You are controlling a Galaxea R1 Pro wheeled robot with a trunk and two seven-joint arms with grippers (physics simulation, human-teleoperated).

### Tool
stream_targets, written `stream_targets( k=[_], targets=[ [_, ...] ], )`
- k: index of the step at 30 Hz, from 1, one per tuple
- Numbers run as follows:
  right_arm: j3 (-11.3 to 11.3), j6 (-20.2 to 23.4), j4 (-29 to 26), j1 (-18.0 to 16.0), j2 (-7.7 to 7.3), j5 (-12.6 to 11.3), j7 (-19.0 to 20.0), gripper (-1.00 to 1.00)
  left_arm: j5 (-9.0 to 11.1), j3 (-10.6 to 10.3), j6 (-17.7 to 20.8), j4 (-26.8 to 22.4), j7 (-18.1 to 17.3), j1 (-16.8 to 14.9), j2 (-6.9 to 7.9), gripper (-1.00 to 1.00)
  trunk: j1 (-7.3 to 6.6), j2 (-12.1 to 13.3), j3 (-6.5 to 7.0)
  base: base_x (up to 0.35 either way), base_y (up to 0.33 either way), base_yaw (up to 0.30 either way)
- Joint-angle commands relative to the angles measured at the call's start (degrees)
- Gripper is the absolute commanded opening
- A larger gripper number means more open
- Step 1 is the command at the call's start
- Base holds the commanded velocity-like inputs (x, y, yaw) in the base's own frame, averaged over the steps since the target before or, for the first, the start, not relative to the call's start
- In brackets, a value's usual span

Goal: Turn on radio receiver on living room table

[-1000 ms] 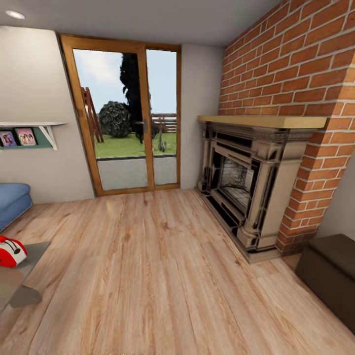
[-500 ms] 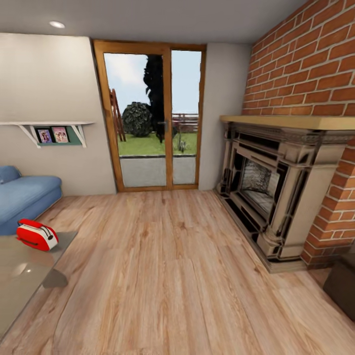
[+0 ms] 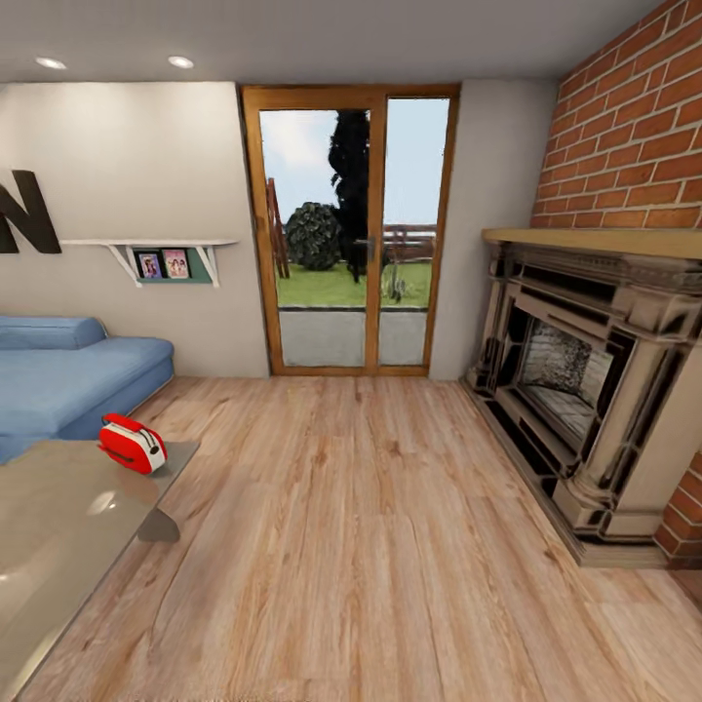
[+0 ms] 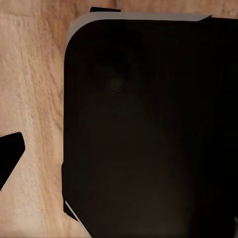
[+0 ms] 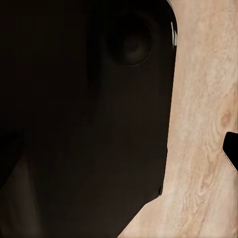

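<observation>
The radio receiver, a small glossy red box with white stripes, lies near the far corner of the low glossy table at the left of the head view. Nothing touches it. I am in the living room, about a step from the table. One dark fingertip of my left gripper shows at the rim of the left wrist view, over the wood floor. One fingertip of my right gripper likewise sits at the rim of the right wrist view. The other finger of each is lost against my dark body.
A blue sofa stands behind the table, under a dark letter N and a wall shelf. Glass doors are straight ahead. A stone fireplace in a brick wall lines the right. Wood floor lies between.
The head view has swung left: the doors and fireplace slid right, the dark cabinet left the picture, and more of the table, sofa and the letter N came in.
</observation>
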Motion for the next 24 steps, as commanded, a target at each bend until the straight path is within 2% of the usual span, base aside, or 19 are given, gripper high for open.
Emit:
stream_targets(
  k=[1,8,13,24],
  targets=[
    [0.00,0.00,0.00,0.00,0.00,0.00,0.00,1.00,0.00,0.00,0.00,0.00,0.00,0.00,0.00,1.00,0.00,0.00,0.00,0.000,0.000,0.271],
    [0.00,0.03,-0.02,0.00,-0.02,0.00,0.00,1.00,0.00,0.00,0.00,0.00,0.00,0.00,0.00,1.00,0.00,0.00,0.00,0.000,0.000,0.250],
    [-0.02,0.03,-0.03,0.00,-0.08,0.00,0.00,1.00,0.00,0.00,0.00,0.00,0.00,0.00,0.00,1.00,0.00,0.00,0.00,0.020,0.000,0.054],
    [0.09,0.07,0.00,0.00,-0.02,0.00,0.00,1.00,0.08,0.00,0.00,0.00,0.00,0.00,0.06,1.00,0.00,0.00,0.00,0.262,0.000,0.005]
  ],
)
